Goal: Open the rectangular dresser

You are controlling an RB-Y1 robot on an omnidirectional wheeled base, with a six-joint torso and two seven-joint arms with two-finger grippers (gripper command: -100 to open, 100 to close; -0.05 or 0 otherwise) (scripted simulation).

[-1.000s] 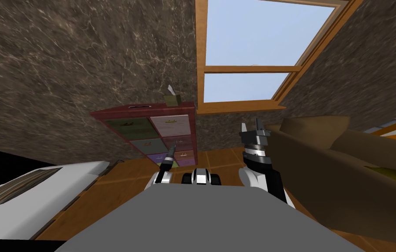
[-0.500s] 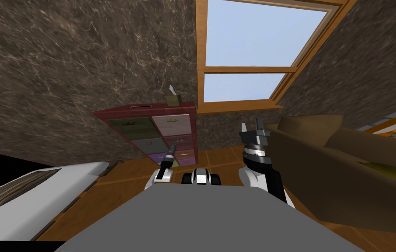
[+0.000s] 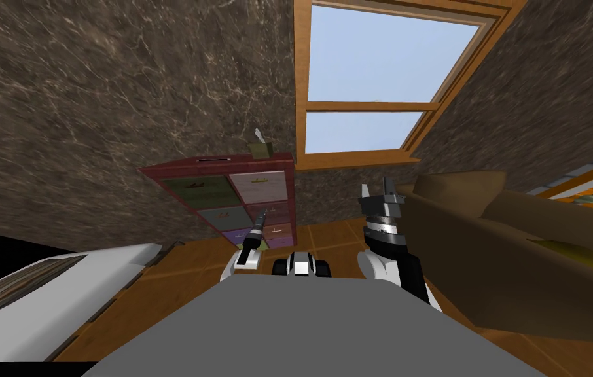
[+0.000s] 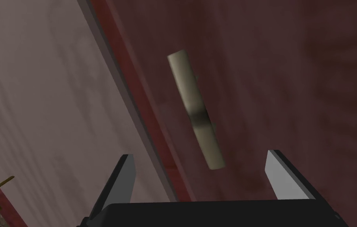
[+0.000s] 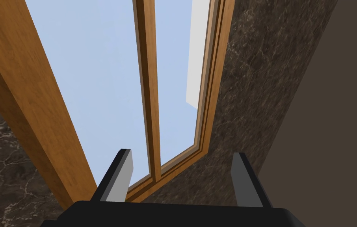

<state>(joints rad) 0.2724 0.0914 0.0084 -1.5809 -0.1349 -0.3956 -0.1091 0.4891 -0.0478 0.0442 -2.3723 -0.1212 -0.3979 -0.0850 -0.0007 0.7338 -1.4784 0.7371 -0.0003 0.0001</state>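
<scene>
While the left gripper gapes wide at the pale handle on a dark red drawer of the dresser, the right gripper at its 3 o'clock gapes too.

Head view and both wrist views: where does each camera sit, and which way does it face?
Head view: on the head, steeply down at the dresser; both forearms show.
Left wrist view: on the left gripper, facing a dark red drawer's bar handle; open fingers show.
Right wrist view: on the raised right gripper, pointing up, away from the dresser; open fingers show.
Shared: head and left wrist views show the dresser.
</scene>
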